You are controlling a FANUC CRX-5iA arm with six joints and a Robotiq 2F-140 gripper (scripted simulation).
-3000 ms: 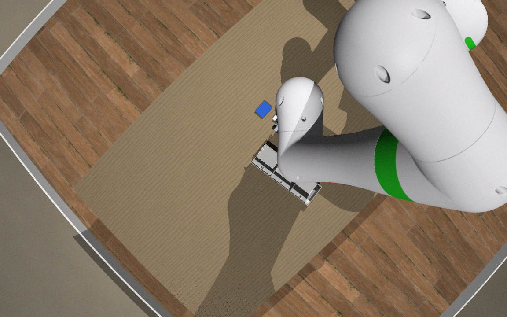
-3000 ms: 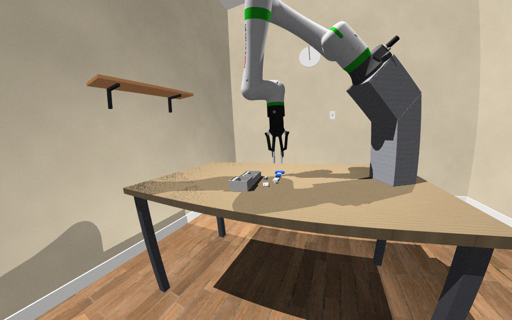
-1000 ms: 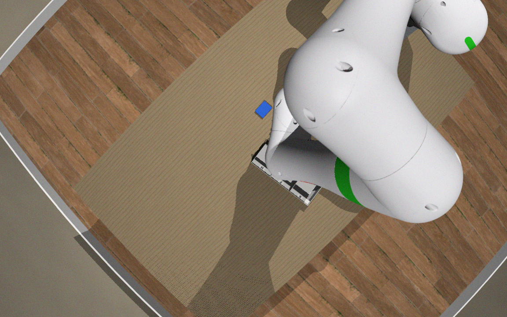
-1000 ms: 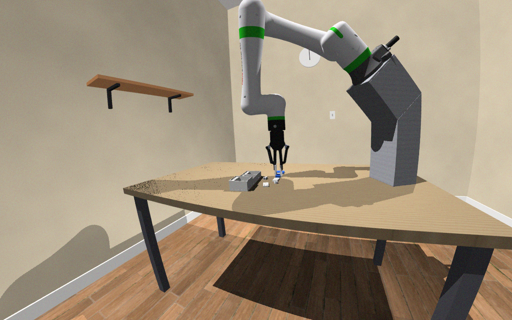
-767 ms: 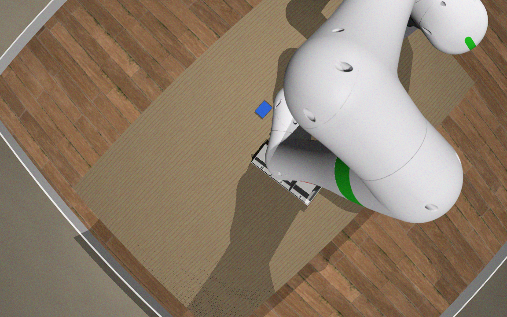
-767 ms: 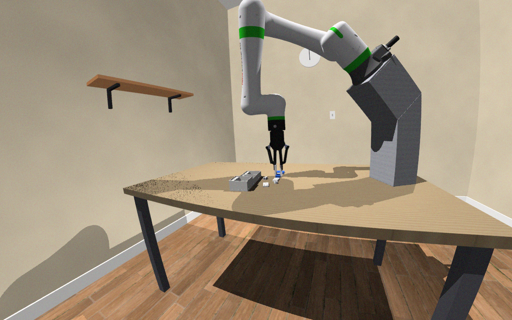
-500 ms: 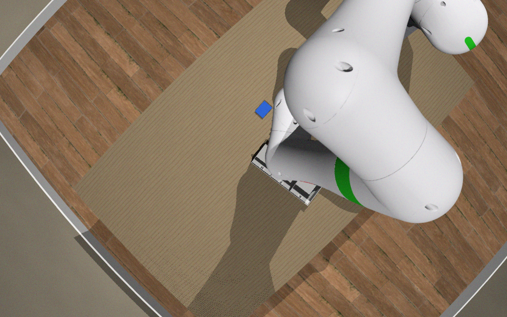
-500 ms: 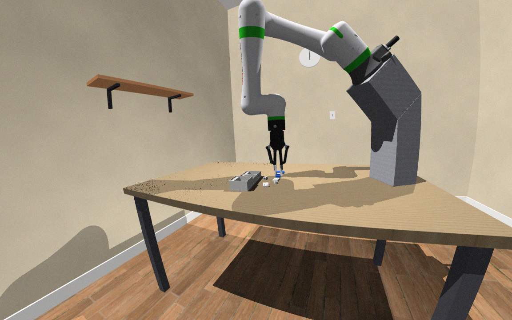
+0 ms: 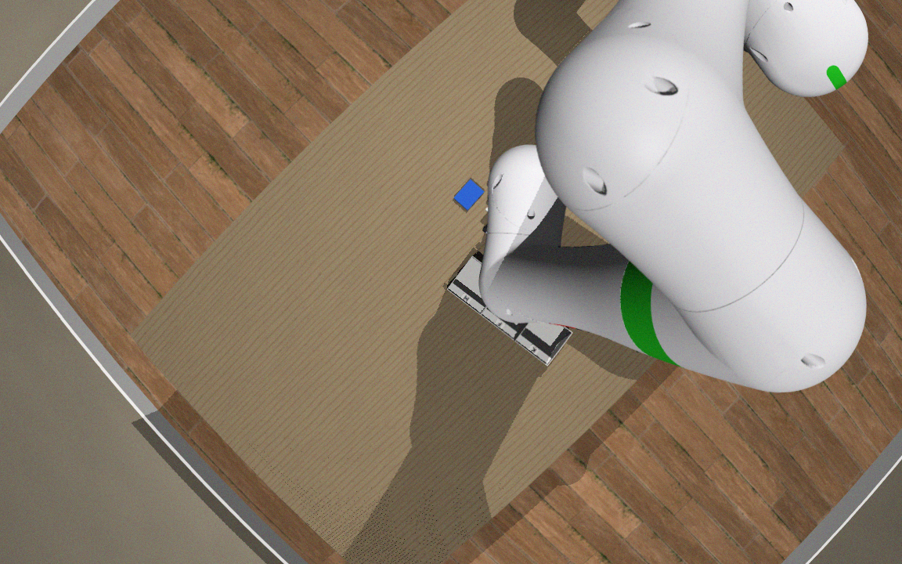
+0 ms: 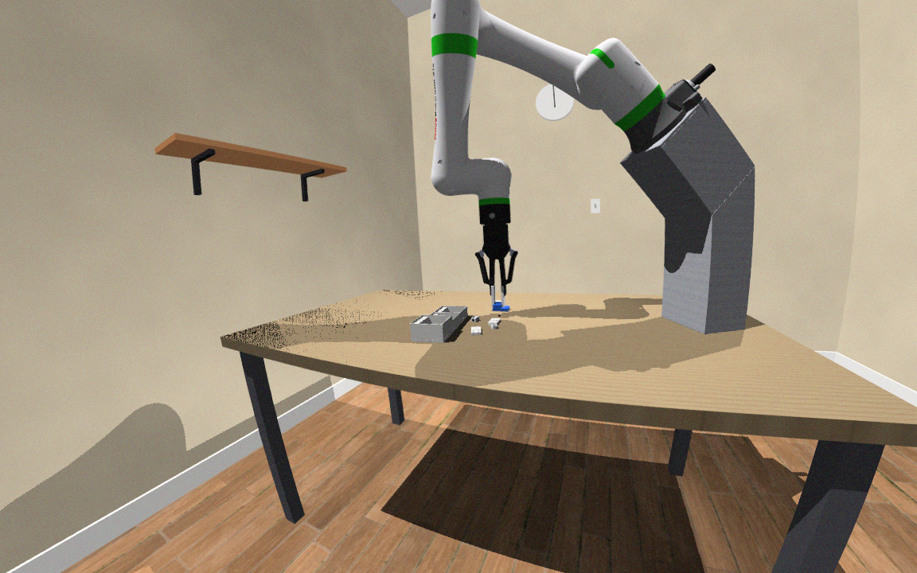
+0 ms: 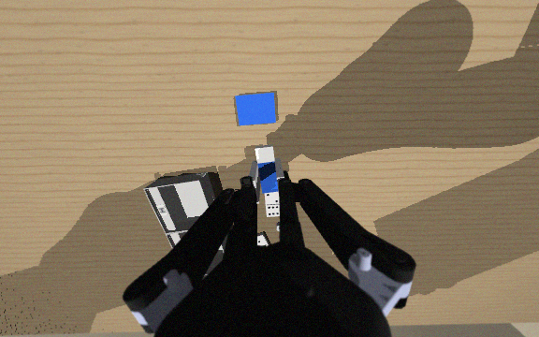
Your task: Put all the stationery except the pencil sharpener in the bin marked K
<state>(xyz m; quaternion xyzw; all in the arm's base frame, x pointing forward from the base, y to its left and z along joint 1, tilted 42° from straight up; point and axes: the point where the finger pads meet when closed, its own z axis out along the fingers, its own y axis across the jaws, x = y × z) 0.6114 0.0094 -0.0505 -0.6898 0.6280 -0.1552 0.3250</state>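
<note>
A beige-walled room with a plank floor is holding a wooden table (image 10: 661, 399), where shadows of the arm are lying across the grain. A small blue-and-white eraser (image 11: 267, 170) is sitting pinched between the narrowed fingers of the gripper (image 11: 269, 189), so the fingers are closing on it rather than on air. In the exterior view it is hanging just above the table surface, near a pair of white domino-like tiles (image 10: 485, 326). One such tile (image 11: 272, 205) is showing right under the fingertips in the wrist view. Just beyond the eraser a flat blue square pad (image 11: 255, 109) is lying on the wood, apart from it. Off to one side, a row of grey bins (image 10: 438, 324) is standing flat; the letter marks are too small to read.

The step in hand looks like carrying the eraser to bin K. To do it well, the arm should be rising enough to pass over the bin wall, travelling steadily with the grip kept firm, centring over the right compartment, then lowering before releasing, without nudging the bins or the tiles.
</note>
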